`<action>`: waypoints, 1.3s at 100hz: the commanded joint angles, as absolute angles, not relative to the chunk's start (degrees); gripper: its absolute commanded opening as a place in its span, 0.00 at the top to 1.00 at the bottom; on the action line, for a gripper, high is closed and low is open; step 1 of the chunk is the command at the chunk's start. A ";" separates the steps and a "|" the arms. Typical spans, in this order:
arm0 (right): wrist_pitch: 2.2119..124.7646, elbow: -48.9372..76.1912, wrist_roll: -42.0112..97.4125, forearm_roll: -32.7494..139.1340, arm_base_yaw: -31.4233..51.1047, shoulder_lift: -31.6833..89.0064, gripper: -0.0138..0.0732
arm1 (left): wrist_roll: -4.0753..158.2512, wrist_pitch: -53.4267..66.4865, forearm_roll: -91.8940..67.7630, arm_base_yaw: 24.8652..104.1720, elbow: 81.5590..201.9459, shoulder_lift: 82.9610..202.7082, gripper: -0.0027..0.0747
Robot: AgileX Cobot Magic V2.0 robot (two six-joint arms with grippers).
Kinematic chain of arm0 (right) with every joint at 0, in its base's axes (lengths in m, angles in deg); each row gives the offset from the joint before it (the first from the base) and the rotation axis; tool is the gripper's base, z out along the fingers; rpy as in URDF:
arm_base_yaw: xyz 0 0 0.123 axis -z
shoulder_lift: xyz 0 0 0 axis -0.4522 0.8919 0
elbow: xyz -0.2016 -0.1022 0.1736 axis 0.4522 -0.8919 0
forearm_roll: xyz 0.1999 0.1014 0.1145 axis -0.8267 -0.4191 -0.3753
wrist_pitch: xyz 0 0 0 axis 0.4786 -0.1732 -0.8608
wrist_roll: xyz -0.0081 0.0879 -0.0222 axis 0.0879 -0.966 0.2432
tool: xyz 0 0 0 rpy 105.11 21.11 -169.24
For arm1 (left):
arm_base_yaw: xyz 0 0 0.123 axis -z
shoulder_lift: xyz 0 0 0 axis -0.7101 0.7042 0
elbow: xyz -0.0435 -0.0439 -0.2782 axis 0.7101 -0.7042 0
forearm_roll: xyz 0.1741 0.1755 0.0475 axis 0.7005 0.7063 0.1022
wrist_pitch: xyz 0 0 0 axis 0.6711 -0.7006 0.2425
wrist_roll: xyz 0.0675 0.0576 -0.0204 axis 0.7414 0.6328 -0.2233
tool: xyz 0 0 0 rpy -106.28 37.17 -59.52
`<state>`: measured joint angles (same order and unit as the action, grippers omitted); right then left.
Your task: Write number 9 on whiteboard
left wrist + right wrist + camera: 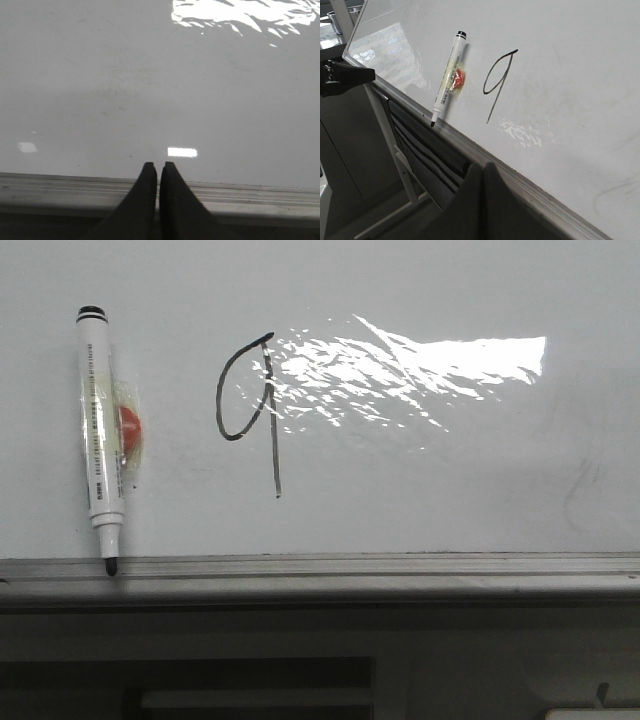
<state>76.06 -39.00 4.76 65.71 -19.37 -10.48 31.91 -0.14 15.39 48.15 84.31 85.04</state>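
The number 9 (250,410) is drawn in thin black line on the whiteboard (420,500), with a narrow loop and a long straight tail; it also shows in the right wrist view (499,82). A white marker with a black tip (102,440) lies on the board left of the 9, tip at the grey edge rail (400,568); it shows in the right wrist view too (447,77). My left gripper (158,166) is shut and empty at the rail. My right gripper (482,167) is shut and empty just off the rail. Neither gripper shows in the front view.
A red-orange round piece (128,430) sits under the marker's barrel. A bright glare patch (420,365) lies right of the 9. Faint grey smudges (580,485) mark the board's right part. A dark gripper tip (345,76) shows at the edge of the right wrist view.
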 commanded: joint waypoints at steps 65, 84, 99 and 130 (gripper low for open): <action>93.52 -49.03 5.09 69.72 9.11 -10.27 0.92 | 31.49 2.17 15.46 48.12 83.19 83.46 0.99; 90.96 -49.03 3.97 73.82 18.11 -13.07 0.92 | 31.49 2.17 15.46 48.12 83.19 83.46 0.99; 84.06 -49.03 3.98 73.80 22.79 -19.02 0.92 | 31.49 2.17 15.46 48.12 83.19 83.46 0.99; 60.64 -49.03 3.98 73.57 27.52 -30.76 0.92 | 31.49 2.03 15.46 48.12 83.19 83.46 0.99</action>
